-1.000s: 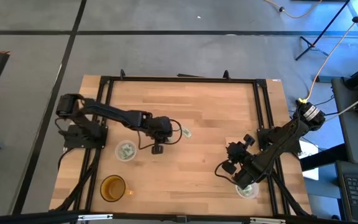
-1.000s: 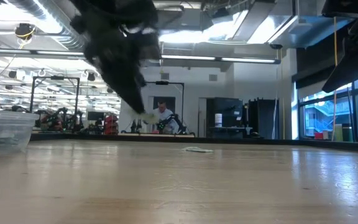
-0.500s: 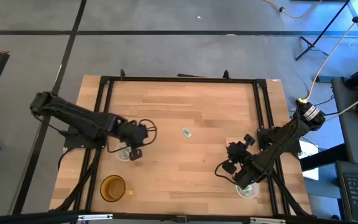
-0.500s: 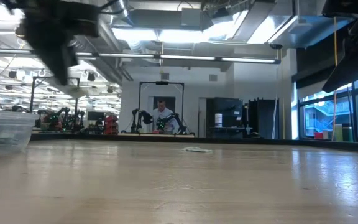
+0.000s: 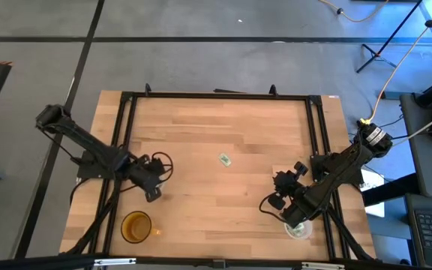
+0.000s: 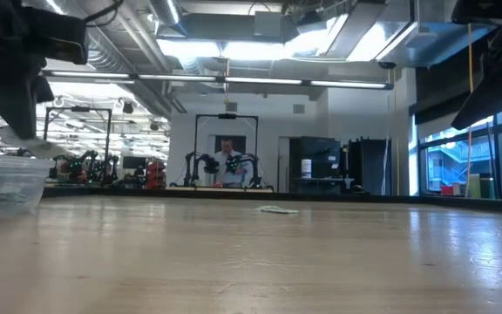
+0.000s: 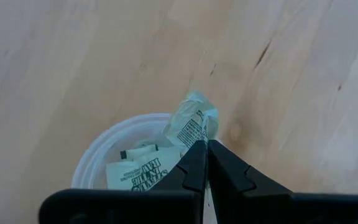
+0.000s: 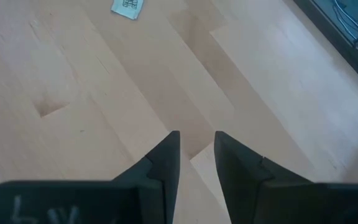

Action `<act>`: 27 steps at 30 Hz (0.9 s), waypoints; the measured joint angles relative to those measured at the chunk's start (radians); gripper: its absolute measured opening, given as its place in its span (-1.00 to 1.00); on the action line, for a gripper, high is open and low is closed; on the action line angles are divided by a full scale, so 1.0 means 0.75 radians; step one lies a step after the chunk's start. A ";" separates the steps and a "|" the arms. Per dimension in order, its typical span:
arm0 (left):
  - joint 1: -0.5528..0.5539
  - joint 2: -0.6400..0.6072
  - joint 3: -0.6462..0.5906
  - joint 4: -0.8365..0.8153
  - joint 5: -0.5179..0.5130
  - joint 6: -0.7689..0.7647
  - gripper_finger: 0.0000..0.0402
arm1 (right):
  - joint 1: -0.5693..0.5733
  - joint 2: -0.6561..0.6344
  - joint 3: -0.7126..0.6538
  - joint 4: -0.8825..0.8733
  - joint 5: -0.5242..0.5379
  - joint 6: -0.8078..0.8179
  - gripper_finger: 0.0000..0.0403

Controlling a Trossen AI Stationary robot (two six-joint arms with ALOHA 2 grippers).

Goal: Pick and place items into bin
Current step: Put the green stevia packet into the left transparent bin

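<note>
My left gripper (image 5: 153,189) hangs over a clear plastic cup (image 7: 120,158) at the table's left and is shut on a pale green and white packet (image 7: 193,119). The cup holds more packets (image 7: 135,171) and also shows in the low view (image 6: 5,181). One packet (image 5: 224,159) lies flat on the table's middle; it also shows in the low view (image 6: 277,209) and the right wrist view (image 8: 127,5). My right gripper (image 5: 276,199) waits open and empty at the near right, above bare wood. My left gripper pinches the packet's near end (image 7: 197,138) between its two fingertips. The rest of the packet sticks out past the tips. The fingers slant down from above. The packet is lifted clear, above the cup's rim (image 6: 35,144).
An amber cup (image 5: 136,226) stands near the front left corner. Another clear cup (image 5: 298,229) with packets stands under the right arm at the near right. A black frame (image 5: 216,95) borders the table. The middle of the table is open wood.
My left gripper has carried the packet from the table's middle toward the left edge and a little toward the near edge, staying shut on it, and now stands over the clear cup. The packet on the table's middle has stayed put.
</note>
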 joint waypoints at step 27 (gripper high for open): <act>-0.252 0.002 0.000 -0.191 -0.231 -0.448 -0.96 | 0.000 0.000 0.000 0.019 0.000 0.001 -0.49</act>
